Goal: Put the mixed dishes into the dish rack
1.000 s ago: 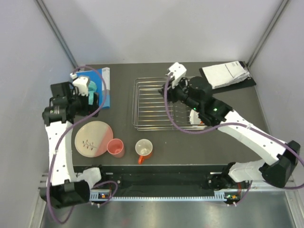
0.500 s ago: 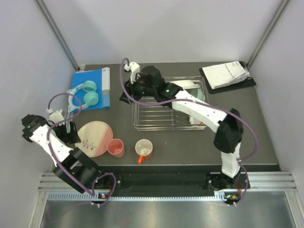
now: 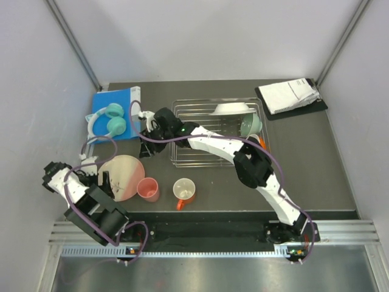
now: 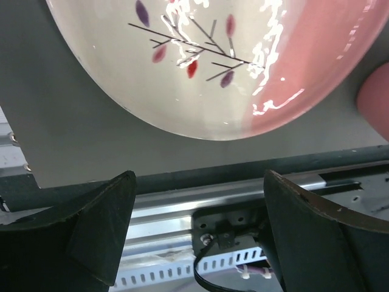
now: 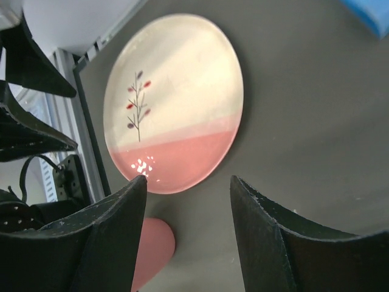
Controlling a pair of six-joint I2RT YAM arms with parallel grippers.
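2 grippers stand open over the table's left half. The left gripper (image 4: 199,179) has spread fingers at the plate's (image 3: 129,170) left rim and holds nothing. The right gripper (image 5: 188,181), jaws also apart and empty, hangs between the plate and the rack (image 3: 182,155). The plate lies flat near the front-left, pink band toward the cup (image 3: 148,188) just beside it, twig running square to that band. The mug (image 3: 184,190) stands upright, handle toward the near edge. The rack's long axis runs left to right; a white bowl (image 3: 233,109) and mint bowl (image 3: 251,125) sit at its far right.
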